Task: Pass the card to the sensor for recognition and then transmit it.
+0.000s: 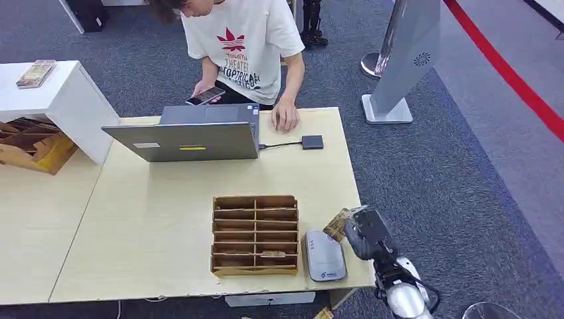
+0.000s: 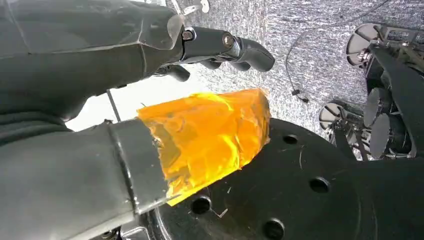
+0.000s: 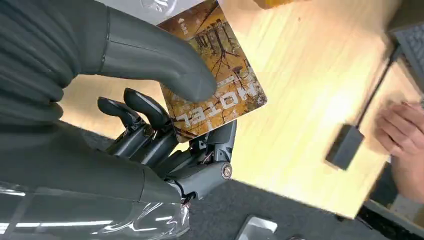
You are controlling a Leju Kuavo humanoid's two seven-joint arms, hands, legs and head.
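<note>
At the table's (image 1: 166,219) right front corner, the robot's right hand (image 1: 362,232) pinched a brown hotel card (image 1: 336,224) between thumb and fingers, holding it just above and beside the grey sensor (image 1: 324,256). A wooden card rack (image 1: 255,234) stood immediately left of the sensor. Across the table, a person (image 1: 246,40) in a white T-shirt leaned over a laptop (image 1: 189,136), one hand resting near a small dark adapter (image 1: 312,141) and the other holding a phone (image 1: 205,96). The left hand (image 2: 150,100) hung away from the table, grasping nothing, its fingers slightly curled and apart from the tape-wrapped thumb.
</note>
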